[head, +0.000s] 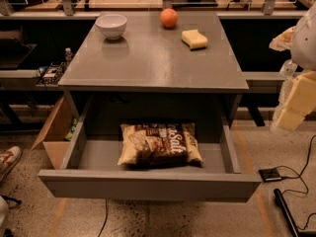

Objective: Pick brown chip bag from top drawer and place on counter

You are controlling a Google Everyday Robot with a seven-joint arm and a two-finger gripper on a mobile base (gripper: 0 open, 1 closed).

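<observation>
In the open drawer [148,184] at 6 o'clock, flat at mid-floor: bag [160,144]. Above it, counter [153,58]. At 3 o'clock, off the counter's edge: gripper [294,105], open.

— How does my feed look from your end?
— Dim and warm. I read the light as coming from above: the desk [163,63] top carries a soft sheen, and the bowl [111,25] drops a faint shadow just below itself.
— And lower in the frame?
— It's dark under the top; the top drawer [148,184] floor is shaded at the back. The end effector [296,101], at the right edge, looks pale, overlit and blurred.
</observation>
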